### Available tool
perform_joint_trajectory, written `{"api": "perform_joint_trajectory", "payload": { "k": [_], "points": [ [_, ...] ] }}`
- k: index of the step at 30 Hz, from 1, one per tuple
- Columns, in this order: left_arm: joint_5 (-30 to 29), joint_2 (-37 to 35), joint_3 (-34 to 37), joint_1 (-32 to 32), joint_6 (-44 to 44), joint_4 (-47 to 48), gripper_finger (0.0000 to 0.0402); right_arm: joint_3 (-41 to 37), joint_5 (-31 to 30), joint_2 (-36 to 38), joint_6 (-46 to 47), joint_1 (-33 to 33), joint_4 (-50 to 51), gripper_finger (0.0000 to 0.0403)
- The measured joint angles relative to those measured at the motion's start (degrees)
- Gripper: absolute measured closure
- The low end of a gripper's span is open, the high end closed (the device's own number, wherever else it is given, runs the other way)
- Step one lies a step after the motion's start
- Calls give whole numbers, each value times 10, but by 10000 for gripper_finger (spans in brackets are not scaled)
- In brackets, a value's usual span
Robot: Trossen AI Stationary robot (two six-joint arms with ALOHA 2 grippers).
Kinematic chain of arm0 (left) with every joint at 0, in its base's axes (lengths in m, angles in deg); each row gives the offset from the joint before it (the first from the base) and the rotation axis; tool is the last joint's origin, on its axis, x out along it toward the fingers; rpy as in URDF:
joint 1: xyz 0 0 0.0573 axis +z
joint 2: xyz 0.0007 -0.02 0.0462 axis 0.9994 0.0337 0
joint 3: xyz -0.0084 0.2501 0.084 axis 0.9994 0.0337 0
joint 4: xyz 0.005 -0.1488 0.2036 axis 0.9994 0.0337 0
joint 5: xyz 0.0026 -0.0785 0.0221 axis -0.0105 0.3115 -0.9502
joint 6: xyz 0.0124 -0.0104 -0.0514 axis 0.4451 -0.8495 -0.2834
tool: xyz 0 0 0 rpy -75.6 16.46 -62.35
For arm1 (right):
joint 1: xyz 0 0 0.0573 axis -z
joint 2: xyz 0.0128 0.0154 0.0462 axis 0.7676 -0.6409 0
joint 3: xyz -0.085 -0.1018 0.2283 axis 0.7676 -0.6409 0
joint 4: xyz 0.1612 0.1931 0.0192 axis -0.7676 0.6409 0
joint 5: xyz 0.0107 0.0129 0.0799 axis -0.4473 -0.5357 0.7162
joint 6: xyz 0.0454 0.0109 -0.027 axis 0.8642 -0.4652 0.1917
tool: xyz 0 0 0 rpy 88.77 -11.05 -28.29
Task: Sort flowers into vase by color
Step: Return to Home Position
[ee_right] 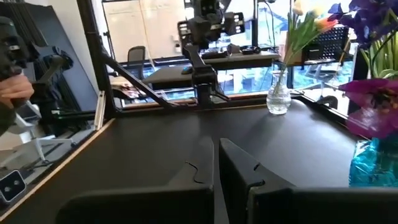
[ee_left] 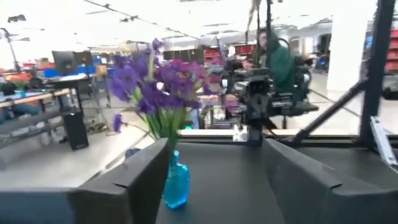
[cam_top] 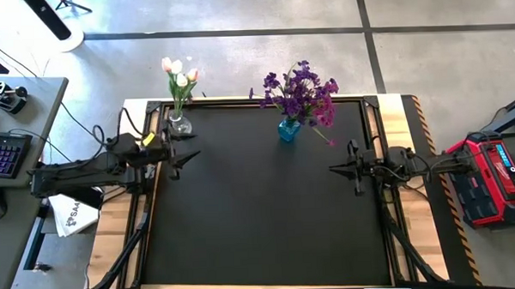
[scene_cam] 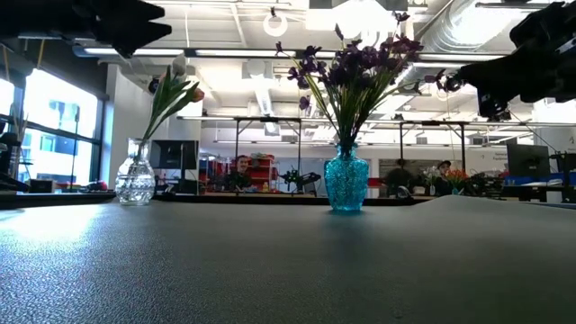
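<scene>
Robotics lab: exposed ceiling ducts point(scene_cam: 463, 31), workbenches point(ee_left: 37, 96).

The black tabletop point(cam_top: 260, 213) lies bare across its whole middle and near half, so there is wide passage from side to side between the two arms. The only obstacles stand along the far edge. A clear glass vase point(cam_top: 179, 124) stands at the far left corner with tulips point(cam_top: 179, 76) rising above it. A blue vase point(cam_top: 289, 129) stands near the middle of that edge, and its purple flowers point(cam_top: 300, 93) spread well beyond its body. A bare gap lies between the vases. The left pincer point(cam_top: 196, 144), fingers spread, hangs at the left edge just beside the clear glass vase. The right pincer point(cam_top: 334, 168), fingers nearly together, hangs at the right edge, well apart from the blue vase.
</scene>
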Motion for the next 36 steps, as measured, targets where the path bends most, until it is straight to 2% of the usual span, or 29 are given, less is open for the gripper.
{"api": "perform_joint_trajectory", "payload": {
  "k": [3,6,10,12,18,26,36],
  "points": [
    [-10,0,18,-15,-3,4,201,0,-1,-1,0,0,1,403],
    [-12,-9,22,-22,15,36,263,0,-1,-1,0,0,1,403],
    [-2,-54,20,-14,54,93,360,0,-1,-1,0,0,1,403],
    [9,-88,20,-4,55,117,390,0,-2,-1,0,0,1,403],
    [26,-198,24,16,32,173,396,0,-2,-1,0,0,0,403],
    [38,-192,48,17,24,156,401,0,0,-1,0,0,1,403],
    [63,-196,107,17,0,63,401,0,1,0,0,0,1,403]
  ]
}}
